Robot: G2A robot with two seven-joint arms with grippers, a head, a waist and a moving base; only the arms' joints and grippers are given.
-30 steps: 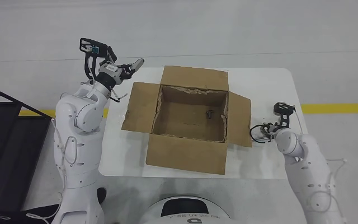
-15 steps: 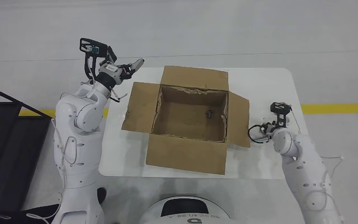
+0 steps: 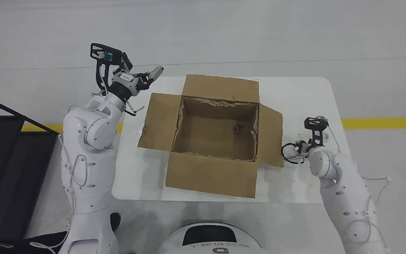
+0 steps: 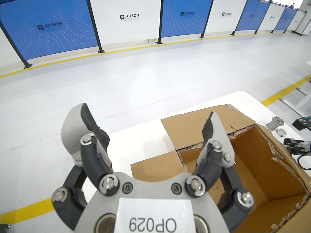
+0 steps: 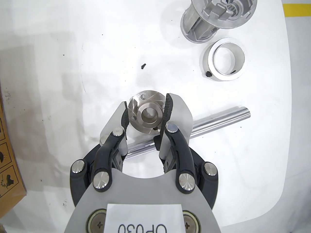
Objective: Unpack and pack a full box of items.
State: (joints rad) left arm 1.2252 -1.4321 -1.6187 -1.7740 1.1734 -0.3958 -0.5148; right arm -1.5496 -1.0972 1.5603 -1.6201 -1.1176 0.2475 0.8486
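The open cardboard box [image 3: 216,171] stands mid-table with one small dark part [image 3: 238,129] on its floor. My right gripper [image 5: 146,113] hangs beside the box's right flap, part open around a flanged metal hub [image 5: 145,112] just above the table; it also appears in the top view [image 3: 292,152]. Under it lies a polished steel rod [image 5: 218,120]. Farther out rest a cast grey housing [image 5: 216,13] and an aluminium collar ring [image 5: 224,59]. My left gripper [image 4: 148,120] is open and empty, raised over the table's far left corner [image 3: 152,73], off the box's flap [image 4: 192,124].
The white table's [image 3: 298,95] rounded right edge [image 5: 284,98] lies close behind the metal parts. A black rack [image 3: 19,165] stands on the floor left of the table. A yellow floor line [image 3: 374,122] runs to the right.
My right arm has shifted slightly toward the box, with the hub between its open fingers, not yet held. The left arm and the box have not moved.
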